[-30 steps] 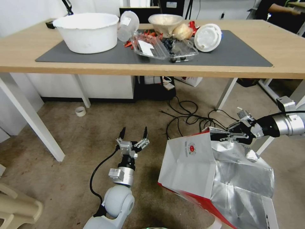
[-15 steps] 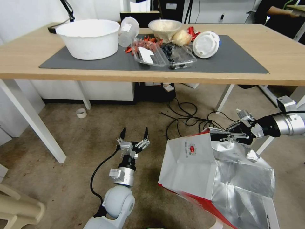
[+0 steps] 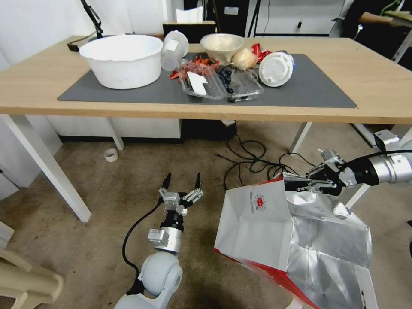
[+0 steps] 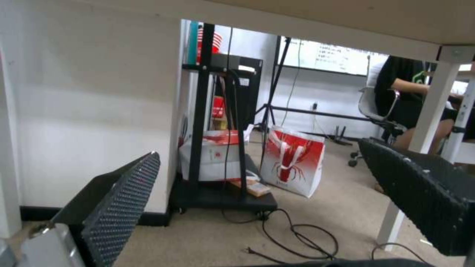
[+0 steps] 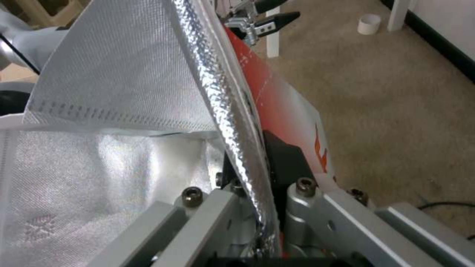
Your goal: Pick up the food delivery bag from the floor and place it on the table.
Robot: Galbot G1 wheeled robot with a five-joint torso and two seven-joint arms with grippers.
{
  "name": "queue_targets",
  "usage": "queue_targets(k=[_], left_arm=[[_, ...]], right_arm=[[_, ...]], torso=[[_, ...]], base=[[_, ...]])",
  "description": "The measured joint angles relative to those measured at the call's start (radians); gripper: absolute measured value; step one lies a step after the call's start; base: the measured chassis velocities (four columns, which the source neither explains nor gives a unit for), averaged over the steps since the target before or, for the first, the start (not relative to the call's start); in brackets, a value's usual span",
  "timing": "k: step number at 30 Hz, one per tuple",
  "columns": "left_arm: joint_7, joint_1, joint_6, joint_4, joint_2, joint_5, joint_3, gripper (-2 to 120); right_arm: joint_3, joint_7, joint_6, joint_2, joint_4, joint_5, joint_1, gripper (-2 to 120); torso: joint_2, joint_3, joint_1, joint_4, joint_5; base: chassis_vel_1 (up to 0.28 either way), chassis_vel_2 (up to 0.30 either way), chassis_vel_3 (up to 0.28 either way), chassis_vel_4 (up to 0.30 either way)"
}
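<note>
The food delivery bag (image 3: 257, 223), white and red with silver foil lining and a small round red logo, sits low at the right in the head view. Its bottom runs past the picture's lower edge. My right gripper (image 3: 297, 183) is shut on the bag's upper rim. In the right wrist view the foil rim (image 5: 232, 104) passes between the closed fingers (image 5: 289, 163). My left gripper (image 3: 181, 181) is open over the carpet left of the bag, holding nothing. Its fingers (image 4: 124, 200) point under the table (image 3: 377, 77), whose light-wood top carries a dark grey mat (image 3: 313, 90).
On the mat are a white bowl (image 3: 122, 60) and several food containers (image 3: 223, 81). Black cables (image 3: 253, 161) and a tape roll (image 3: 111, 155) lie on the carpet. A white table leg (image 3: 47, 167) stands at the left. Another red-and-white bag (image 4: 292, 167) stands beyond the table.
The whole head view has shifted: the table and floor sit lower in the picture, so the camera has moved. Both grippers and the bag keep their places in the picture.
</note>
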Motion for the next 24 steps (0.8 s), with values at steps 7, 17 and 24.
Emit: queue_targets(k=[7,17,24], left_arm=[[-0.002,0.014,0.003,-0.01,0.012,0.017,-0.013,100],[-0.003,0.046,0.005,-0.03,0.047,0.035,-0.052,100],[-0.003,0.074,0.005,-0.043,0.058,0.042,-0.065,100]], right_arm=[[0.0,-0.003,0.002,0.006,-0.002,-0.005,0.0,0],[0.002,-0.005,0.005,0.008,-0.006,-0.007,0.001,0],[0.003,-0.009,0.008,0.01,-0.005,-0.013,0.002,0]], torso=[[0.027,0.021,0.007,0.0,0.0],[0.067,0.049,0.018,0.0,0.0],[0.091,0.065,0.027,0.0,0.0]], base=[[0.0,0.0,0.0,0.0],[0.0,0.0,0.0,0.0],[0.0,0.0,0.0,0.0]])
